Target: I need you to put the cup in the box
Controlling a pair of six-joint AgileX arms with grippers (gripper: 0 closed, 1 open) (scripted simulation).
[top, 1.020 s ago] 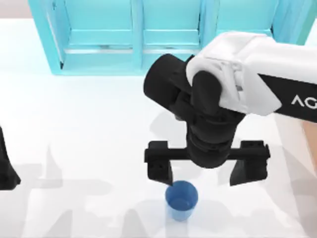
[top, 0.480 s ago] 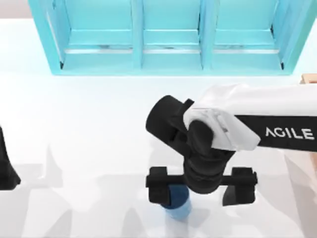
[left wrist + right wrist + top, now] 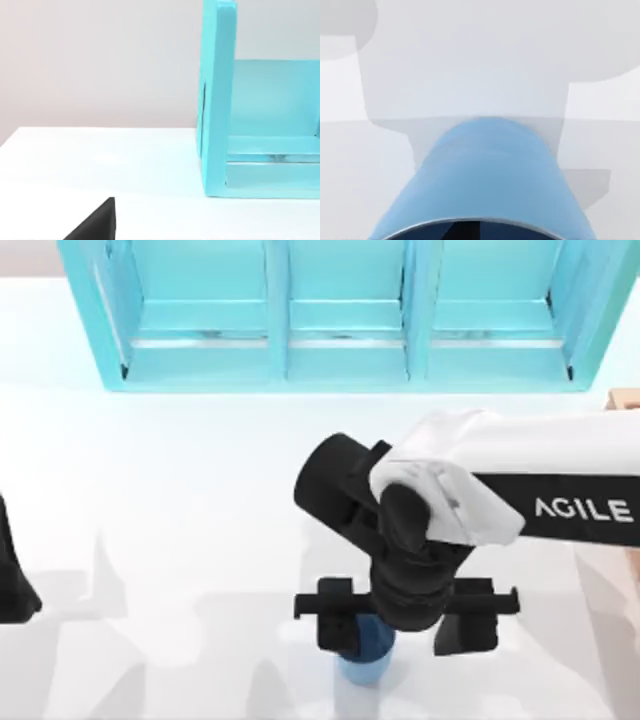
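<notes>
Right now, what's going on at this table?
The right arm's end effector is down over the blue cup near the table's front edge, its fingers on either side of the cup's wall and not yet clearly shut. The left end effector sits parked at the table's left edge. A corner of the tan box shows at the right, beside the turquoise shelf unit.

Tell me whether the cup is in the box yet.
Not yet: the cup stands on the white table with one of the right gripper's jaws inside it; the box sits at the right edge.
</notes>
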